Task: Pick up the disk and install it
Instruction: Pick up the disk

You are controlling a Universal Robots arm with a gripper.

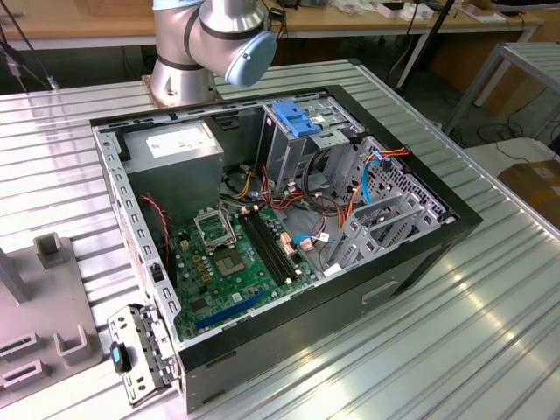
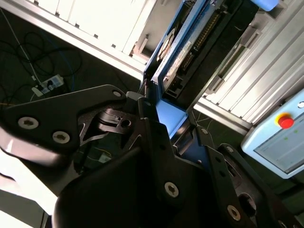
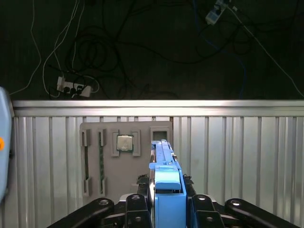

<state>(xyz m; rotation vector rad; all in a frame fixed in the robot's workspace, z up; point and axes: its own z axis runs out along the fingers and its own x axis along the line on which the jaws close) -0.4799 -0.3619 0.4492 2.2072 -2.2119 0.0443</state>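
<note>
Black pincer grips blue-framed, white-labelled disk.

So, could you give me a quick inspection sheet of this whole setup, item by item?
Surface: ribbed metal table carrying an open computer case.
Job's things: the disk in its blue carrier, edge-on between the fingers; drive cage inside the case.
Clutter: grey tray holding a processor chip.
Grippers: gripper shut on the disk.
Cables: coloured wires inside the case; loose leads and a power strip on the floor.
Surroundings: wooden bench; control pendant with a red button.
</note>
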